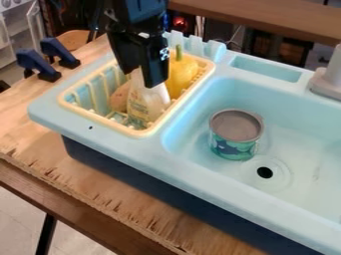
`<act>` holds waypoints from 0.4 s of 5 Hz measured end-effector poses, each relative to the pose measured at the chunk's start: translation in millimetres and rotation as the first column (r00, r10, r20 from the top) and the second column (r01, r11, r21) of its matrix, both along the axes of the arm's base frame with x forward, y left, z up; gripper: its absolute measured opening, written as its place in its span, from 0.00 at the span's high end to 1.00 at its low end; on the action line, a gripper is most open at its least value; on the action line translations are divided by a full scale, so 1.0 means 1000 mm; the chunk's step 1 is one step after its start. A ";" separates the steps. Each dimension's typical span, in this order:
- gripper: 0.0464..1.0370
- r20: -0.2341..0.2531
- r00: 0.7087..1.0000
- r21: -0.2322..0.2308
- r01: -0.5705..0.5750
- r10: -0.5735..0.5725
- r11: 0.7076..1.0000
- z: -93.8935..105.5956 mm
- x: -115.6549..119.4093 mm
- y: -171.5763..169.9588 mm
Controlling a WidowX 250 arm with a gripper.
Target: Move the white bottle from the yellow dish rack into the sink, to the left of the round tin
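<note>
The white bottle (145, 104) stands nearly straight up in the yellow basket (90, 117), with its long side running from six to twelve o'clock. The black hand (141, 78) is right at the bottle's top, at twelve o'clock, so the bottle lies at six o'clock from the hand. I cannot tell if the hand is wide or narrow, or if it has a grip on the bottle.

Close by in the basket, a yellow pepper (181, 77) sits between one and two o'clock from the bottle, and a brown lump (118, 97) sits at nine. Farther off at four o'clock, an open tin can (233, 148) stands in the light blue sink (303, 149). From the can, the black drain hole (265, 172) is at five o'clock and the gray tap (327, 82) at two. The sink sits on a wooden bench (30, 132). Two blue clamps (35, 63) are at ten o'clock from the basket.
</note>
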State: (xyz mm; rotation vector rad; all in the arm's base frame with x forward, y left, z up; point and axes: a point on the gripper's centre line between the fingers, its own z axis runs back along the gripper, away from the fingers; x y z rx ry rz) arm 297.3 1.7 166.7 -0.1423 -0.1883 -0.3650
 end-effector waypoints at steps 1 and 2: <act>0.32 0.025 1.000 0.020 0.014 -0.015 1.000 0.002 0.003 -0.005; 0.55 0.039 0.999 0.043 -0.015 0.013 0.999 0.004 0.006 -0.004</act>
